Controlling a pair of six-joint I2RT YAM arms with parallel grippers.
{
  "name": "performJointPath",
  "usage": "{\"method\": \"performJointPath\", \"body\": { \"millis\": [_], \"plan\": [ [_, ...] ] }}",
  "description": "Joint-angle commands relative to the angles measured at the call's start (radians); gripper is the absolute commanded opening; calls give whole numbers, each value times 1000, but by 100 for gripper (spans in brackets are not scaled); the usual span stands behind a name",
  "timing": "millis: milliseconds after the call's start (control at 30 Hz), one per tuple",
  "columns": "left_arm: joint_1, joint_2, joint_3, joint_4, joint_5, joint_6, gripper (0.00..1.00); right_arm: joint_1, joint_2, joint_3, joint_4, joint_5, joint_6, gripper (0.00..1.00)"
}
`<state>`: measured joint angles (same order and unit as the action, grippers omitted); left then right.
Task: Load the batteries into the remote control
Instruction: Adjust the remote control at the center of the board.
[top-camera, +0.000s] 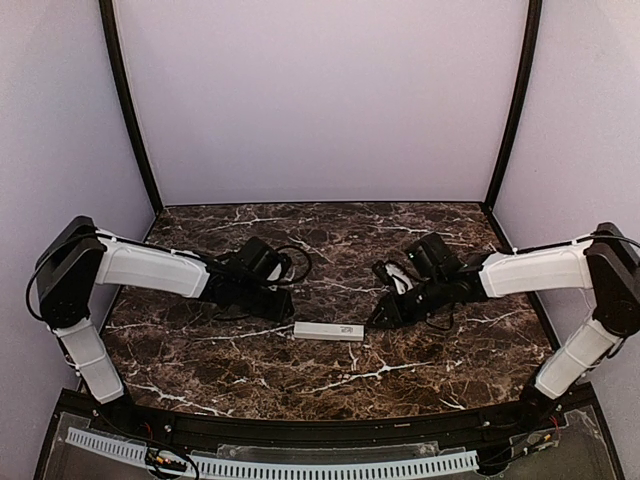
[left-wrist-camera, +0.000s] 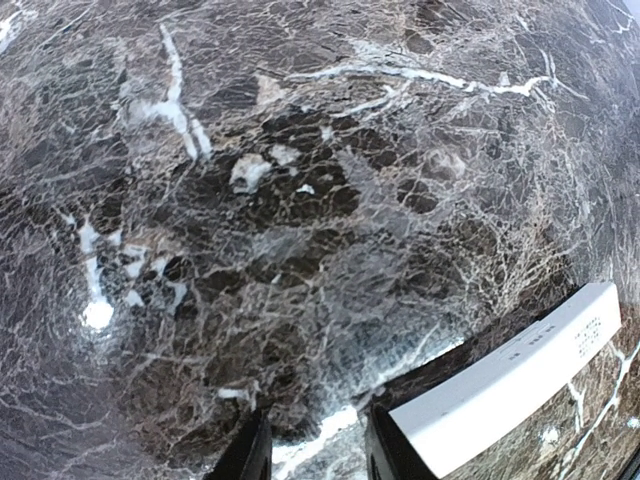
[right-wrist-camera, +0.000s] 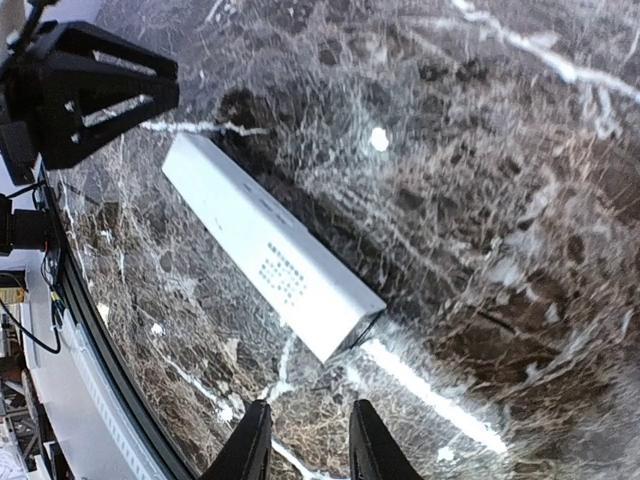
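Black left gripper (left-wrist-camera: 310, 455) low over the dark brown marble-patterned table (left-wrist-camera: 300, 200) with white veins. Fingers (left-wrist-camera: 252, 458) set slightly apart, with a narrow strip of bare table between them and nothing clamped. In the left wrist view, one fingertip right against the near end of the slim white rectangular remote control (left-wrist-camera: 510, 385); cannot tell whether touching or just beside.

On the black right gripper (right-wrist-camera: 305, 448), fingers (right-wrist-camera: 368, 445) likewise a little apart, gripping nothing, with only veined table in the gap. Pointed toward the other end of the remote control, near it but apart from it in the right wrist view. Seen from above, one at each end of the remote control: left gripper at its left end, right gripper at its right end, both tips down close to the table.

Remote control flat on the table, near the middle and a little toward the near edge, long axis running left to right. Plain white and box-like, with straight edges and squared ends. Small grey printed marks on the upward face, grouped toward the right end. Dark, open-looking rim at the end facing the right gripper; too small to tell more.
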<state>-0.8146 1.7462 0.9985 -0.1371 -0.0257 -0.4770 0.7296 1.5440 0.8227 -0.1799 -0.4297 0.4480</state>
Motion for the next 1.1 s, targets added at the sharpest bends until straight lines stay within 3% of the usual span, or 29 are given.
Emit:
{"method": "performJointPath", "body": {
  "millis": [0,367,733,1067],
  "plan": [
    [2,35,32,-5,22,56,32,58,40,-39,17,-4,35,25],
    [-1,44,-17,34,113,54,27,99,175,14,101,12,60,20],
    [-24,-49,-146,96,160,14,22,46,284,105,102,20,5,17],
    [-66,-71,-172,134,196,18,21,-2,348,204,73,11,-59,16]
  ]
}}
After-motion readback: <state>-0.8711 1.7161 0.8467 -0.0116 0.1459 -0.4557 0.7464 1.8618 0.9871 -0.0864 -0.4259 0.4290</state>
